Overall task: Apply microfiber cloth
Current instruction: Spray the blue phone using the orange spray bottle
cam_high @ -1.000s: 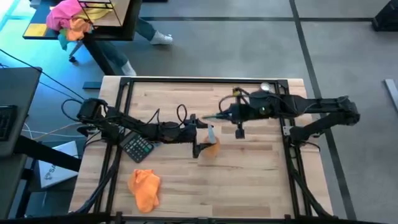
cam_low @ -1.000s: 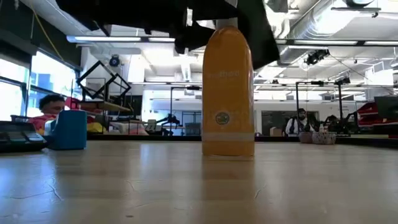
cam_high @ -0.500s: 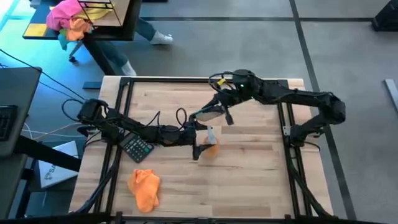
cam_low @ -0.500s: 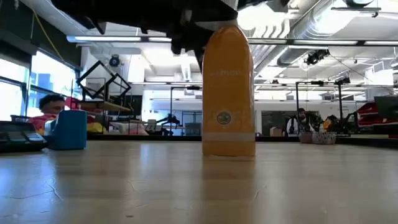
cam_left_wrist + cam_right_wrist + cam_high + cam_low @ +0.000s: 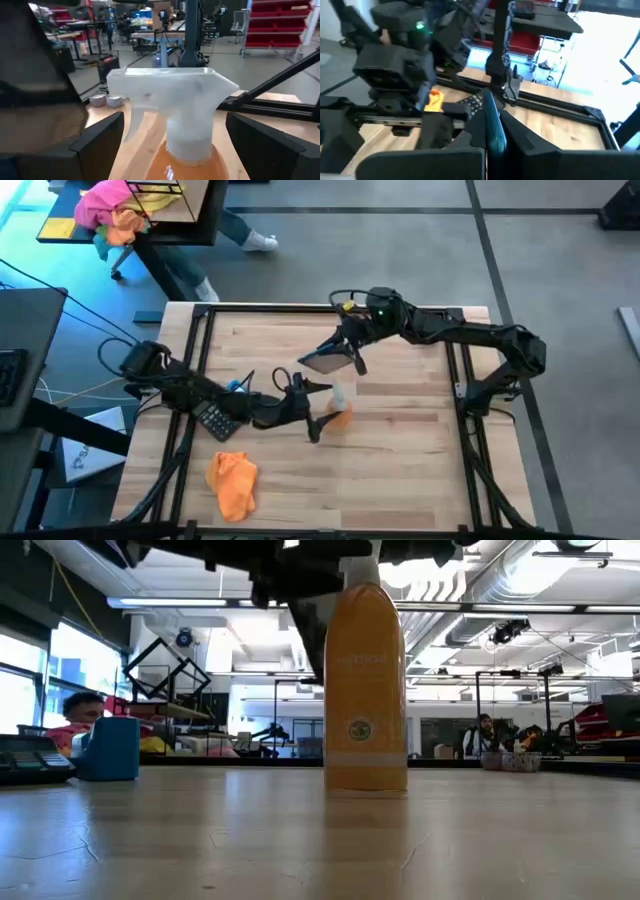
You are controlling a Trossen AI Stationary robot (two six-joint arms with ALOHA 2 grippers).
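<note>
Landmark: the spray bottle (image 5: 366,690). In the low view its trigger head is lost behind dark arm parts cutting across the upper edge, and which arm they belong to cannot be told. In the left wrist view the bottle (image 5: 187,125) is cut off at the lower edge, so only head and shoulder show. From above, the left tool (image 5: 318,418) hides only part of the bottle. The microfiber cloth (image 5: 434,99) appears in the right wrist view as a small blurred patch, half hidden behind the left arm.
</note>
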